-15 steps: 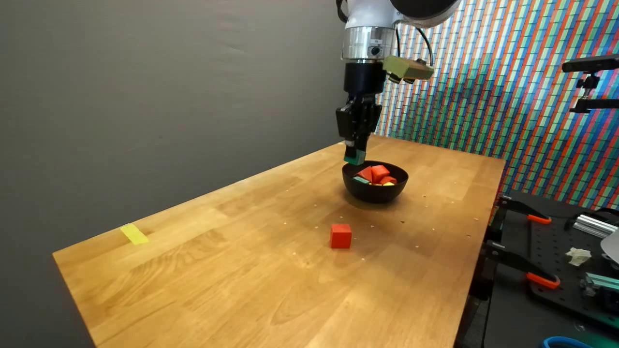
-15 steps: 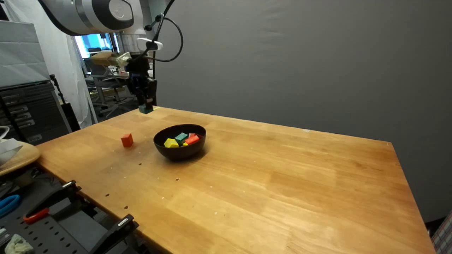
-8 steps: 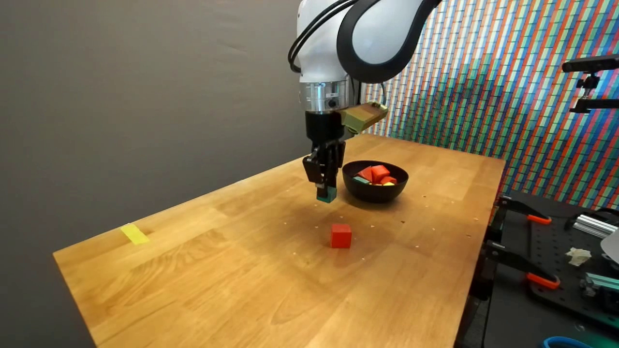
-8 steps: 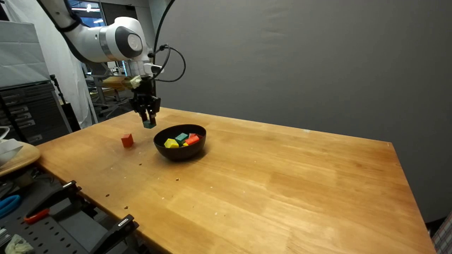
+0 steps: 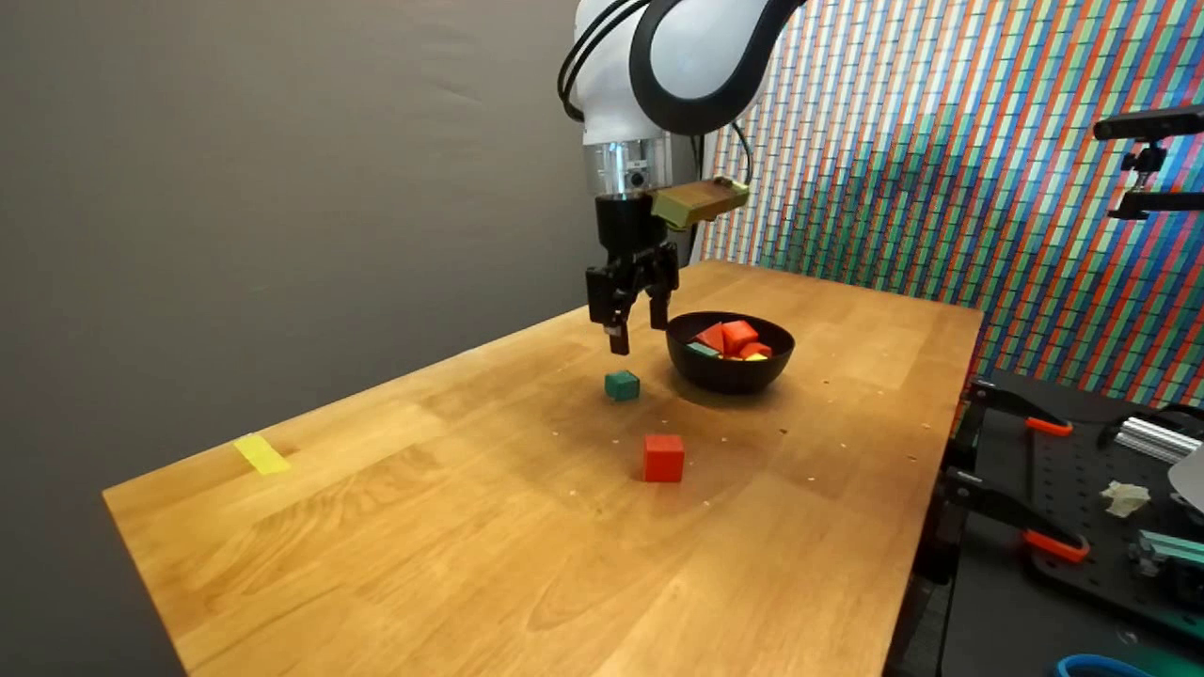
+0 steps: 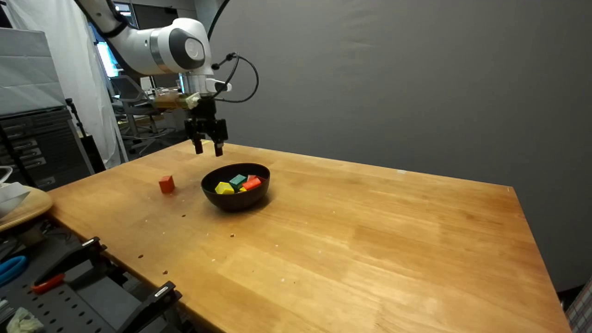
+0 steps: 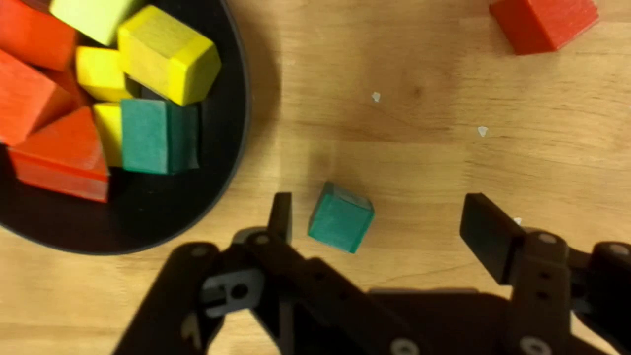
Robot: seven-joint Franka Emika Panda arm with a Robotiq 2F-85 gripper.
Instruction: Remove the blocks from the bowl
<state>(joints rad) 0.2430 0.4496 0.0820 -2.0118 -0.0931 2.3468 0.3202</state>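
The black bowl (image 5: 732,378) stands on the table in both exterior views. Inside it lie several blocks, among them a yellow block (image 7: 167,54), a green block (image 7: 144,135) and a red block (image 7: 64,143). On the wood beside the bowl rests a loose green block (image 5: 622,385), which the wrist view shows below the gap between my fingers; in an exterior view it is hidden behind the bowl (image 6: 236,202). A red block (image 5: 663,459) sits farther out on the table. My gripper (image 5: 639,337) hovers above the loose green block, open, fingers wide apart and holding nothing.
A flat yellow tape strip (image 5: 261,454) is stuck near the table's corner. Black clamps with orange tips (image 5: 1021,517) grip the table's side edge. A grey wall (image 6: 393,92) stands along the back edge. A round wooden plate (image 6: 25,210) lies off the table's corner.
The gripper came down beside the bowl with the green block, then opened and rose slightly. That block now lies on the table. Bowl and red block have stayed put.
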